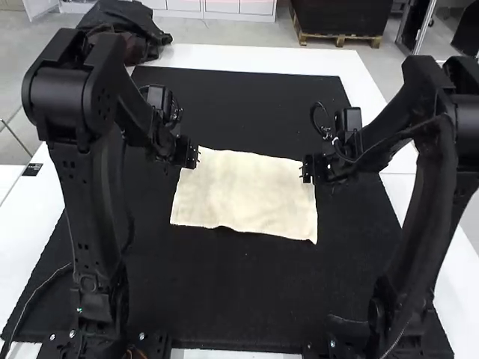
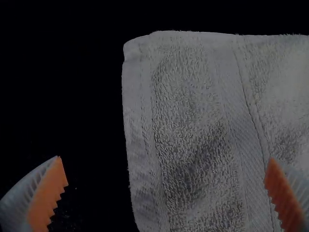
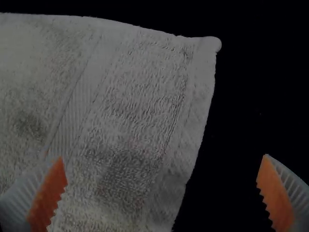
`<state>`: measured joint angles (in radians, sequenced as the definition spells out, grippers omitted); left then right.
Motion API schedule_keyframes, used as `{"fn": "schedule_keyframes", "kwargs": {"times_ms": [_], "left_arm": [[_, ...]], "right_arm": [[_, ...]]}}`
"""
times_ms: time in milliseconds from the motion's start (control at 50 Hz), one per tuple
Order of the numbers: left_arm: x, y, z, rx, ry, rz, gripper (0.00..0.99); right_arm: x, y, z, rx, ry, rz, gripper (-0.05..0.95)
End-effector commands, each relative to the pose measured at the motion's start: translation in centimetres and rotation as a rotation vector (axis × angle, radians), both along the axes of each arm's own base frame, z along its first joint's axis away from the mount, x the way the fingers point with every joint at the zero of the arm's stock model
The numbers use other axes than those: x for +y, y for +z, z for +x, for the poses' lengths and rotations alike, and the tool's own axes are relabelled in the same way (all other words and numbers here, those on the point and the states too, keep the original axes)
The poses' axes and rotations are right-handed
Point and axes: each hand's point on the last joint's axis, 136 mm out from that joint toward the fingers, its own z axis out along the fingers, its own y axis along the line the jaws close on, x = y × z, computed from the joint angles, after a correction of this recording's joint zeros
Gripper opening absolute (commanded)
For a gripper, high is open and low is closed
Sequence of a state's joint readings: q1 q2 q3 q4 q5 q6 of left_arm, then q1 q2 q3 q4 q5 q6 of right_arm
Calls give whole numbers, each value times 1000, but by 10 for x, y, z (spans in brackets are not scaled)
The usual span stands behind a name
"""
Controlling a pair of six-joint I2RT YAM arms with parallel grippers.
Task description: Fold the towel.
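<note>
cream towel (image 1: 243,194) lying flat on black mat (image 1: 247,299), one end near each gripper's fingers, left gripper (image 1: 194,157) spread wide, holding nothing, right gripper (image 1: 306,170) also wide, holding nothing

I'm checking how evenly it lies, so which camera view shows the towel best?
The high view: nearly the whole outline of the towel shows there, lying flat on the black mat. The left wrist view gives a close look at one corner and a woven band; the right wrist view shows another corner, with a similar band.
</note>
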<state>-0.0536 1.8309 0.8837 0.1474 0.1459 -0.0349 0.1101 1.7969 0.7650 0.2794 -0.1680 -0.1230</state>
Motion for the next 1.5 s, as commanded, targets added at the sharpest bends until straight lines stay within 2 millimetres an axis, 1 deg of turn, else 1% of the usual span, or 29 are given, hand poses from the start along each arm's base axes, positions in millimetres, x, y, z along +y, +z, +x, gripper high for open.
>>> {"fn": "schedule_keyframes", "kwargs": {"times_ms": [0,220,560,940,1160,1340,1480], "left_arm": [[4,1,10,-22,-3,29,957],[4,-7,16,-16,-4,35,954],[6,-10,29,-23,0,56,959],[8,-18,29,-9,5,61,961],[13,-22,28,2,15,63,961],[16,-26,28,10,19,63,957],[16,-27,27,12,19,65,956]], "right_arm": [[5,7,14,-28,-1,2,910],[6,1,21,-28,-1,2,910],[7,-10,28,-19,0,2,911],[8,-17,36,-13,-19,19,911],[14,-13,40,-38,-4,13,911],[16,-20,38,-28,6,-4,911],[17,-30,33,-3,9,-4,911]]}}
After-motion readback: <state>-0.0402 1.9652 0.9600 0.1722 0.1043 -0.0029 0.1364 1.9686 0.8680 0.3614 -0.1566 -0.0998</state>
